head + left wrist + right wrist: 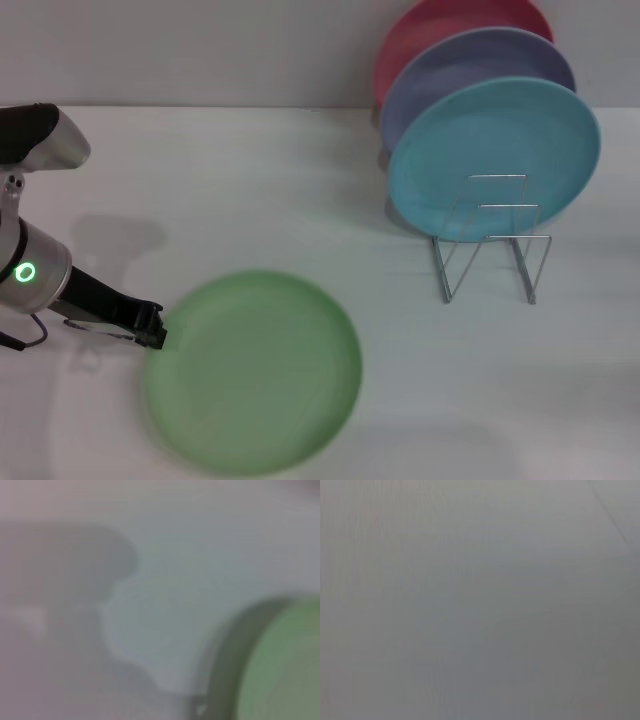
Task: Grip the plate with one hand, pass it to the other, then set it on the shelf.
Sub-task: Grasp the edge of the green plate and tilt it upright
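Lying flat on the white tabletop [300,180], the pale-green plate [253,372] sits near the front edge, well apart from the wire shelf [490,240]. Left gripper [152,327] is at the plate's left rim; whether it has clenched cannot be told. Right gripper not in view. Plate looks light, stiff, smooth, probably slippery: best pinched at the raised rim.

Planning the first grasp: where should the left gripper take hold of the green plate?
At its thin rim on the robot's left, coming in low from that side. The green plate lies flat on the table, so only the edge offers purchase, and the left gripper is already there.
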You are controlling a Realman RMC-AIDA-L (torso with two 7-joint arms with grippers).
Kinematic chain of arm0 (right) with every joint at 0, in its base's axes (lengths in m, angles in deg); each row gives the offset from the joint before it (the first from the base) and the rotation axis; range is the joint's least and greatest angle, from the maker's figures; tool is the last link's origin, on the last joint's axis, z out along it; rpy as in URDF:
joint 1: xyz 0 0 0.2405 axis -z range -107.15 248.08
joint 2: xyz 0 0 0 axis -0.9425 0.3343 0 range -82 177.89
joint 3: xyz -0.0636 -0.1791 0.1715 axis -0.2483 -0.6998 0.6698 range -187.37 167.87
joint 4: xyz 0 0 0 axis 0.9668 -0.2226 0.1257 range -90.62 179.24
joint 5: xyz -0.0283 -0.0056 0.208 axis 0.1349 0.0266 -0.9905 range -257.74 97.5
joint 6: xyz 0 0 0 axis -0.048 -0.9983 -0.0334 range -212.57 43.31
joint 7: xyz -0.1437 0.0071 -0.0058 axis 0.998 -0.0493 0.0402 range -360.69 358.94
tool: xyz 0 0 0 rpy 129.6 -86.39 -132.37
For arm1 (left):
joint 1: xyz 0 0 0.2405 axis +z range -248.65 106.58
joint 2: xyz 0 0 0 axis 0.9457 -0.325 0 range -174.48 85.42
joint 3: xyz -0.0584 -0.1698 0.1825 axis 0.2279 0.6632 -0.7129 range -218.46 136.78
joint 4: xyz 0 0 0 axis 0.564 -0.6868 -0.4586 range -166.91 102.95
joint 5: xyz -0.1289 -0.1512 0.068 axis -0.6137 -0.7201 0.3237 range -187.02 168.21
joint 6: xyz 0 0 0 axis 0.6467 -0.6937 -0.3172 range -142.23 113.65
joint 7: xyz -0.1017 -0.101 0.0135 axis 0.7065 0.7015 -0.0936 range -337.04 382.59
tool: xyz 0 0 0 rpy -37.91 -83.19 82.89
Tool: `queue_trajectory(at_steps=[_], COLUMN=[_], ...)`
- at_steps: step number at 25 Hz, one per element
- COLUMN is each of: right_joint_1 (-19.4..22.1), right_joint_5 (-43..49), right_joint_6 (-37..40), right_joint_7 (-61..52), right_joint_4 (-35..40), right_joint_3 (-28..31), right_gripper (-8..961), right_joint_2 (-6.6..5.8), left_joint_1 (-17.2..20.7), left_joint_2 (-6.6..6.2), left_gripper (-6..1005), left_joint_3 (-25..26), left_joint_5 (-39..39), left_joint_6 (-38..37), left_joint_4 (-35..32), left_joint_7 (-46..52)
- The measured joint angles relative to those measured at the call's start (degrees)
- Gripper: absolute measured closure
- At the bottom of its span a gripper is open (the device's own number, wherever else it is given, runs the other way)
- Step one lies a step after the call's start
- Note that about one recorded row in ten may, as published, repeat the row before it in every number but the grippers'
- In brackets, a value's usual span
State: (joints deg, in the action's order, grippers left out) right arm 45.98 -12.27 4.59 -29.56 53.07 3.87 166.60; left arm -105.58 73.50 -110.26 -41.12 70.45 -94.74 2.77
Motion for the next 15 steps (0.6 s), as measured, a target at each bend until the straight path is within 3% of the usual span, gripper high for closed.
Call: queue_trajectory(at_steps=[6,15], right_joint_1=[0.12,0.49], right_joint_5=[0.00,0.00], right_joint_6=[0.02,0.08], right_joint_7=[-0.03,-0.56], right_joint_4=[0.03,-0.02], right_joint_3=[0.00,0.00], right_gripper=[253,253], right_joint_2=[0.00,0.04], left_joint_1=[0.00,0.47], left_joint_2=[0.14,0.16], left_gripper=[938,977], left_joint_3=[-1.92,-2.18], left_joint_5=[1.07,0.66], left_joint_6=[0.01,0.09], left_joint_4=[-0.12,-2.98], left_joint_7=[-0.23,-0.36])
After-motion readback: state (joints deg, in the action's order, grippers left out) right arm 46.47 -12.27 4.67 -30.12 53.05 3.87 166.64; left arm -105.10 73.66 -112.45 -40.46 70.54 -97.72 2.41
